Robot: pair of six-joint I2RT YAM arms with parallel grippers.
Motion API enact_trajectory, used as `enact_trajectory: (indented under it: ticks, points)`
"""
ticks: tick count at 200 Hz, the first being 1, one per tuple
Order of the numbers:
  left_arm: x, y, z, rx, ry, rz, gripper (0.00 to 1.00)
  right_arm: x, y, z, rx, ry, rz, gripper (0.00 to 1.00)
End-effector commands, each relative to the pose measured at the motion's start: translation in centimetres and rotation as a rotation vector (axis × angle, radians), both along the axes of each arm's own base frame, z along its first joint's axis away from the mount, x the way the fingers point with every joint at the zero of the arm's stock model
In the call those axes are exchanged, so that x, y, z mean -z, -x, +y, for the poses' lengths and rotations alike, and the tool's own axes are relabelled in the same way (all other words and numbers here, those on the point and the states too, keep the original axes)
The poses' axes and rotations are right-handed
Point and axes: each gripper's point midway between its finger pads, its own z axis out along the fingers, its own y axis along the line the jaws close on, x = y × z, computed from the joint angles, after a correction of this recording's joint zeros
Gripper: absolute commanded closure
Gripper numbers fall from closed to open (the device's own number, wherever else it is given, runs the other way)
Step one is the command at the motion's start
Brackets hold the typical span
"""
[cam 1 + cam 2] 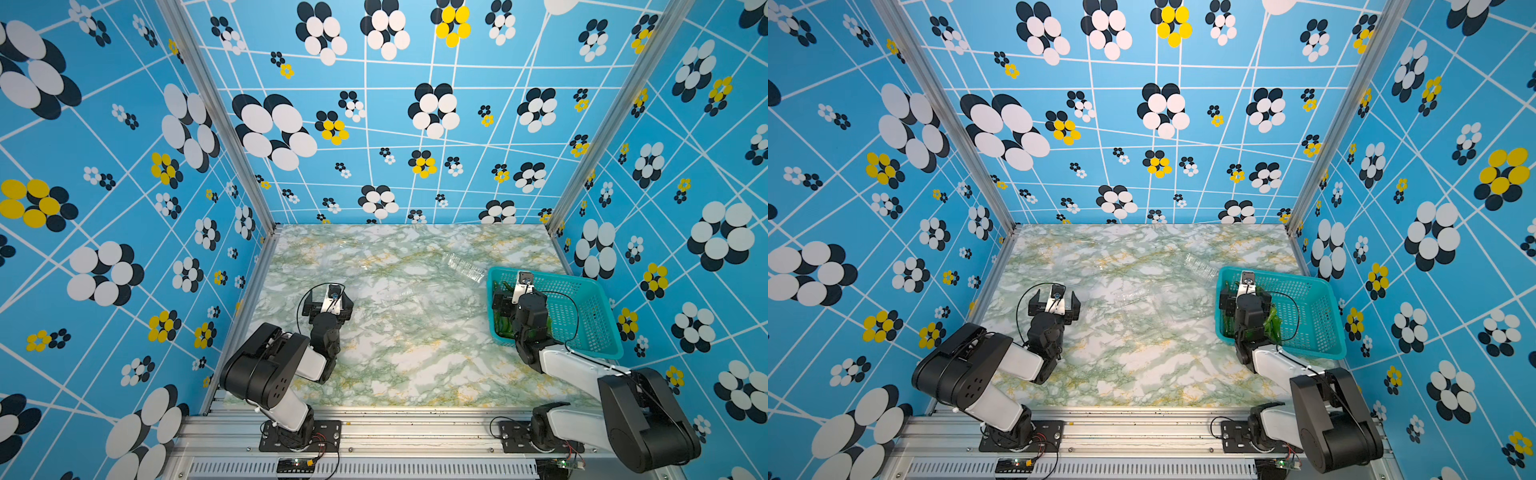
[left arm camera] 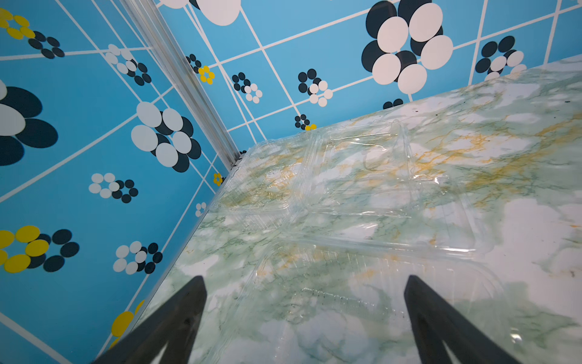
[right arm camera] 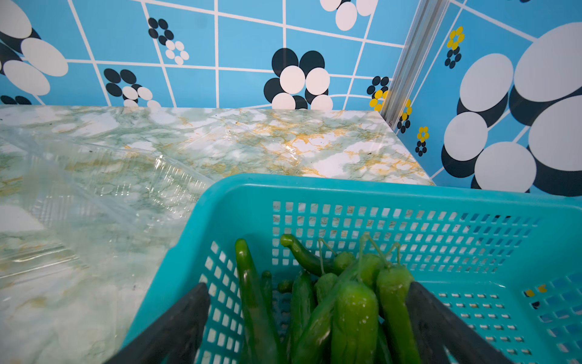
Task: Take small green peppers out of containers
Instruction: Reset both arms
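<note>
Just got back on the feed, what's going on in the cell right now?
The right end effector hangs open over the teal basket, straddling a pile of small green peppers lying inside. The left end effector is open too, above clear containers on the marble table. Those containers look empty, and no peppers show outside the basket. Neither arm holds anything.

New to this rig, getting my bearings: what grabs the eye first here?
The blue walls with big flowers, then the teal basket at the right of the marbled table, green peppers piled in it under the open right hand. Clear containers on the table nearly vanish.
</note>
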Motion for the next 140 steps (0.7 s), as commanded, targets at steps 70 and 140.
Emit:
enact_trajectory:
  ticks: [70,140]
  points:
    - [1.2,-0.5,0.0,0.165,0.179,0.033,0.00,2.5,-1.6,0.3,-0.081,0.006,0.053,0.01]
    - [1.2,-0.9,0.2,0.161,0.184,0.038,0.00,4.4,-2.6,-1.2,-0.108,-0.100,0.111,0.01]
